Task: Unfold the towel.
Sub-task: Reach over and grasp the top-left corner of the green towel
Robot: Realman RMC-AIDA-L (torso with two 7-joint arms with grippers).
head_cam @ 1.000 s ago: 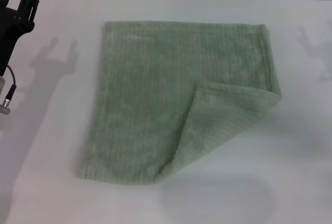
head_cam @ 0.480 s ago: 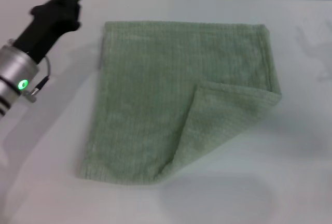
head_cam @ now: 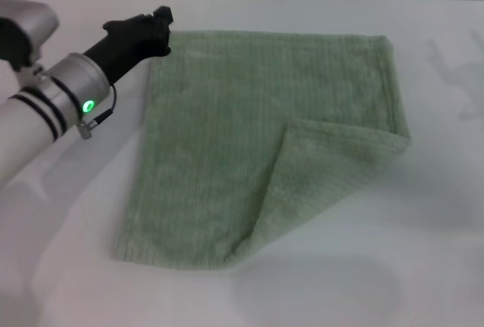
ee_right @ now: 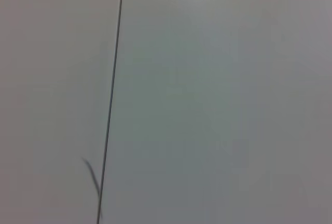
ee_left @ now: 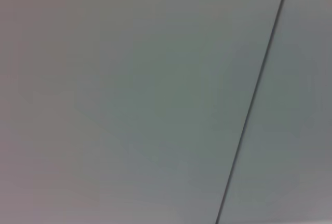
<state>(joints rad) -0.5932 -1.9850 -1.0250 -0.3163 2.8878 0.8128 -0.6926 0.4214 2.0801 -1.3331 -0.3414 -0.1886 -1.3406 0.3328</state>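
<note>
- We are seeing the towel (head_cam: 249, 145) lying flat mid-table, its near-right corner folded inward; unfolding is remaining.
- We are positioning the left gripper (head_cam: 160, 20) at its far-left corner; finger state cannot be told.

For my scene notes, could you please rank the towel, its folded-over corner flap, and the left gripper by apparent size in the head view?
1. Pale sage-green ribbed terry towel, largest.
2. Its folded-over triangular corner flap.
3. Black left gripper, at the towel's far left corner, smallest; being nearer the camera may enlarge it.
</note>
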